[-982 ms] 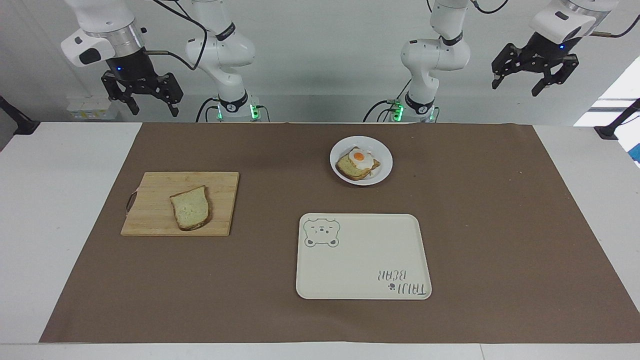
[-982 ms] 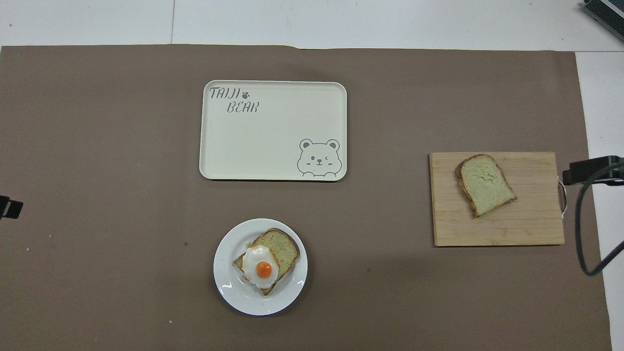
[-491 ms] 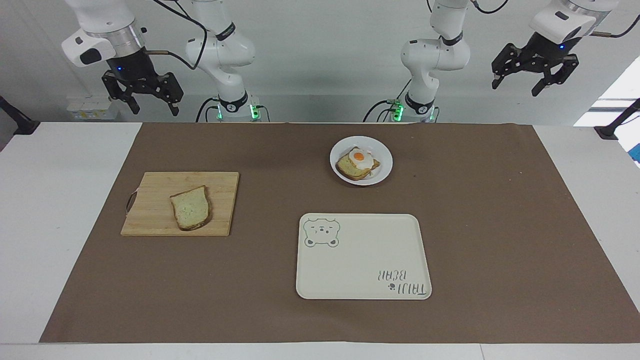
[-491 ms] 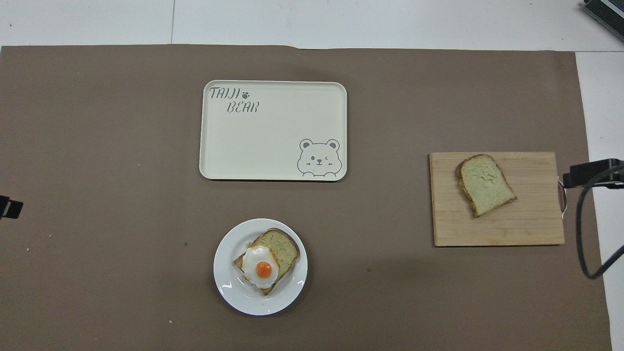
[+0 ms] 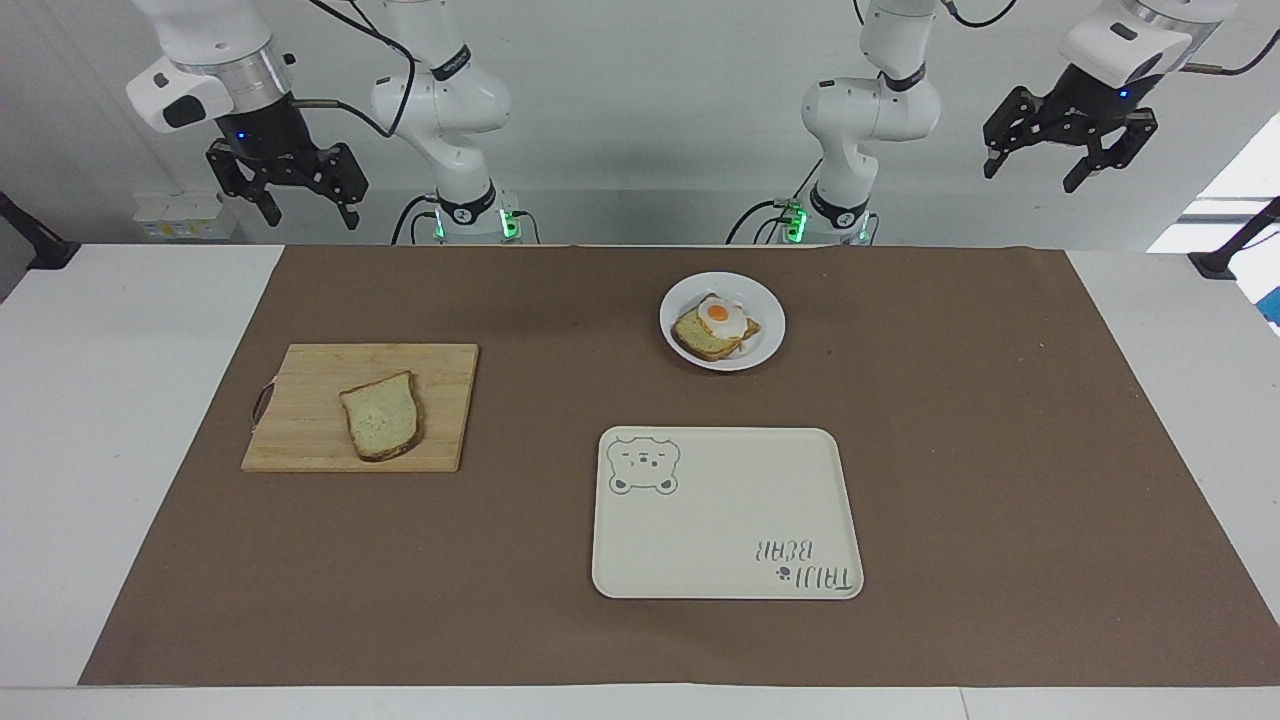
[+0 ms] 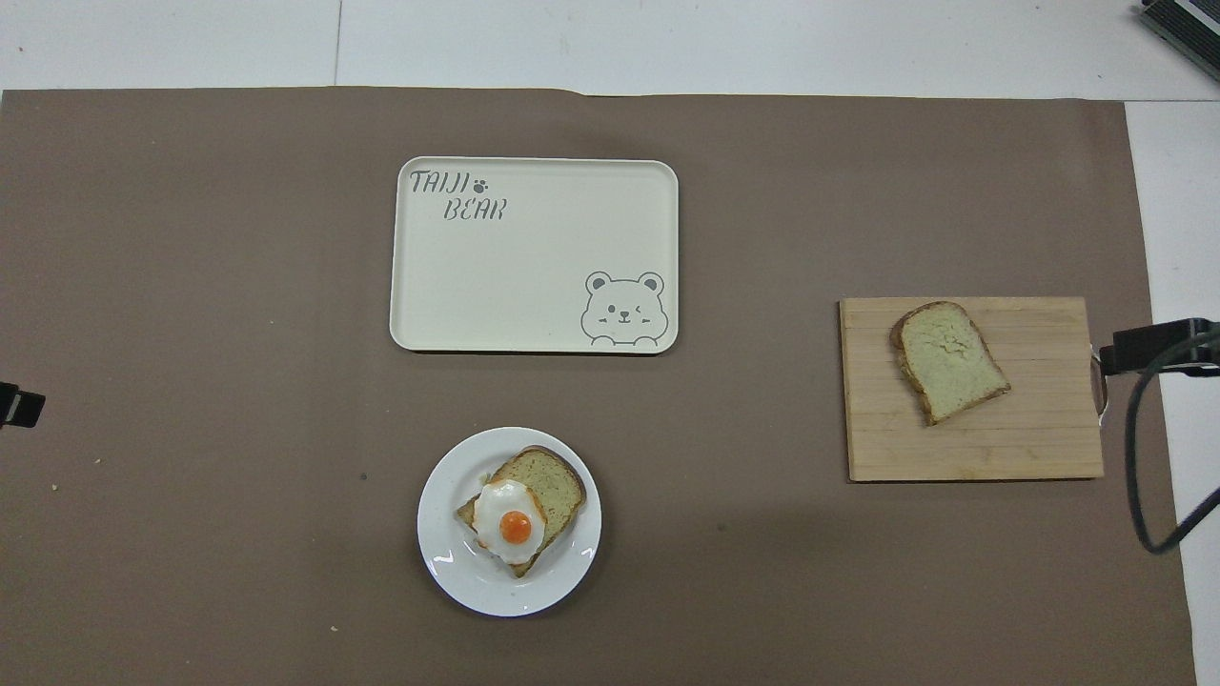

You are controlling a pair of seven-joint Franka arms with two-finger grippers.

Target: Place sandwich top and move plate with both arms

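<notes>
The sandwich top [image 5: 382, 417] [image 6: 950, 360], a plain pale slice with a brown crust, lies flat on a wooden cutting board [image 5: 310, 400] [image 6: 1039, 438] toward the right arm's end of the table. The small white plate [image 5: 766, 340] [image 6: 448, 562] sits close to the robots and carries a bread slice with a fried egg [image 5: 718, 314] [image 6: 515, 525]. My right gripper [image 5: 310, 215] hangs open and empty, high over the table's edge by the board. My left gripper [image 5: 1033, 176] hangs open and empty, high at the left arm's end. Both are well apart from every object.
A cream rectangular tray [image 5: 727, 513] [image 6: 534, 255] with a bear drawing lies farther from the robots than the plate. A brown mat [image 5: 1000, 450] covers most of the white table. A black cable [image 6: 1144, 476] loops down at the right arm's end.
The right gripper has shifted slightly while staying high in the air. The left arm, bread, plate, board and tray have not moved.
</notes>
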